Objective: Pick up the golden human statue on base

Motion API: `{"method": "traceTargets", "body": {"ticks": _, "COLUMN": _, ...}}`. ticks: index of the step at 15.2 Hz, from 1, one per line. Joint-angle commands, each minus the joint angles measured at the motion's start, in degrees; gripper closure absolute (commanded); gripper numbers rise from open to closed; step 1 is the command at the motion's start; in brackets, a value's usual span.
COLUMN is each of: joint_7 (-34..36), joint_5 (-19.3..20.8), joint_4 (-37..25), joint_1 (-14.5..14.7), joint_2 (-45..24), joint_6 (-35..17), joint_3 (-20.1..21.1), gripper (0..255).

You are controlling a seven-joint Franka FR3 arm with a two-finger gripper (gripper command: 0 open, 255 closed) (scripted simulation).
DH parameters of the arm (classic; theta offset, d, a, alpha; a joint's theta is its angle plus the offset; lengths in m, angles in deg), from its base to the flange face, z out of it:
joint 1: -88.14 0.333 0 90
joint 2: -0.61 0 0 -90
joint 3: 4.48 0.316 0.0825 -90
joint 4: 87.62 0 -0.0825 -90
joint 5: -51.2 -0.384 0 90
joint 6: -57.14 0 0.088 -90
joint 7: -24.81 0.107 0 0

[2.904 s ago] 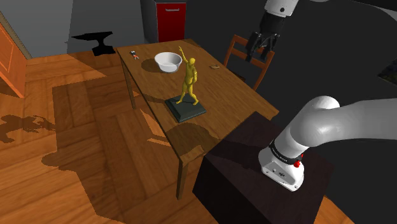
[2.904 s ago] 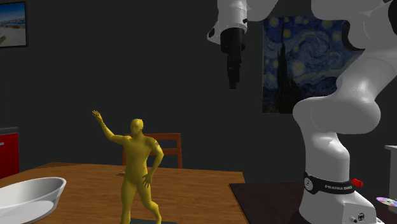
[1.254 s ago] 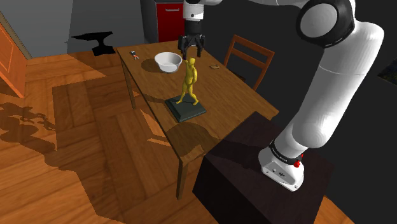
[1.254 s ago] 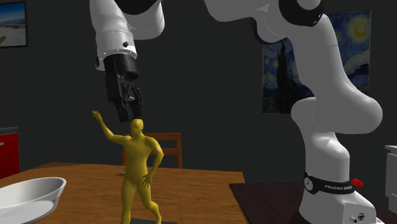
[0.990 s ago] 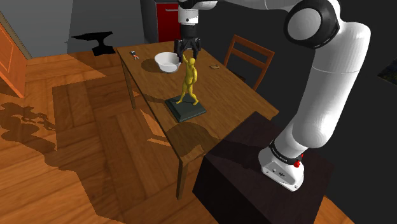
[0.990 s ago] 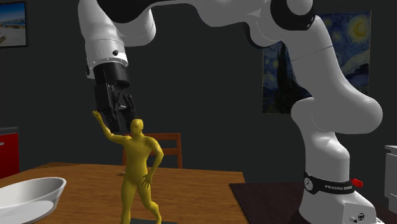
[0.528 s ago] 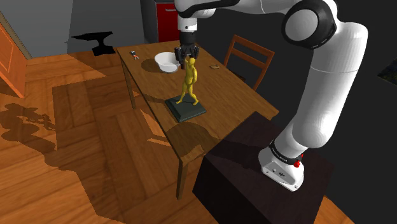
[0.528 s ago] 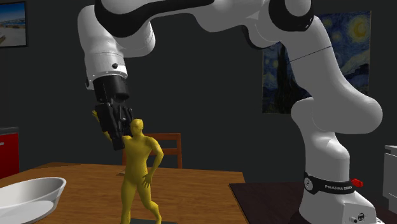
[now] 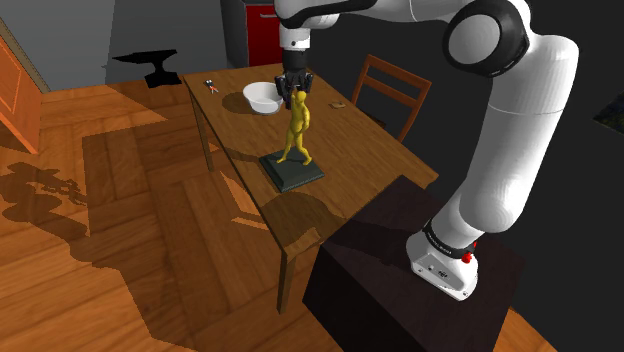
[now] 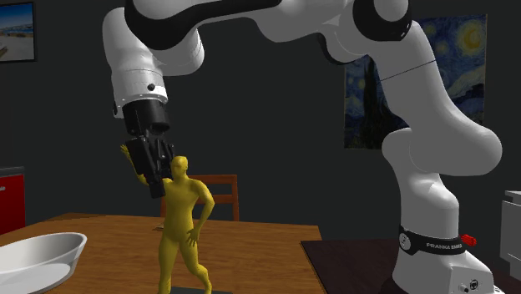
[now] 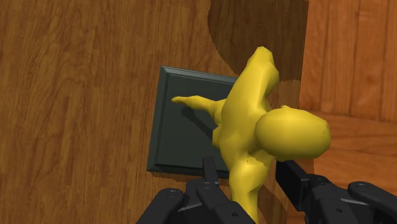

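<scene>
So the golden statue [image 9: 297,125] is standing upright on its dark square base [image 9: 293,172], roughly mid-counter [image 9: 360,150], with a white bowl [image 9: 263,96] a bit behind it in the shoulder view and a wooden chair [image 9: 390,90] at the far edge. The claw [image 9: 294,92] is right down at the figure's raised arm, coming at it from above. In the second exterior view the claw [image 10: 153,171] sits just beside the head of the statue [image 10: 184,217], covering most of that lifted arm. From the wrist cam, the claw [image 11: 248,170] is spread apart with the arm running up between its fingers [image 11: 210,168]. I can see a thin sliver of gap on one side, so it's not squeezing yet. The base [image 11: 181,133] is flat on the wood.
</scene>
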Motion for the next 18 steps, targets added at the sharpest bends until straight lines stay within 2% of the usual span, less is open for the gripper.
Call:
{"method": "traceTargets", "body": {"ticks": 1, "joint_7": 0.04, "joint_5": 0.01, "joint_4": -0.17, "joint_1": 0.03, "joint_2": -0.07, "joint_6": 0.19, "joint_3": 0.02, "gripper": 255}}
{"method": "traceTargets", "body": {"ticks": 16, "joint_7": 1.44, "joint_5": 0.08, "joint_4": -10.47, "joint_1": -0.20, "joint_2": 0.77, "joint_6": 11.24, "joint_3": 0.03, "gripper": 255}}
{"method": "traceTargets", "body": {"ticks": 18, "joint_7": 1.46, "joint_5": 0.08, "joint_4": -10.59, "joint_1": -0.20, "joint_2": 0.77, "joint_6": 11.36, "joint_3": 0.04, "gripper": 255}}
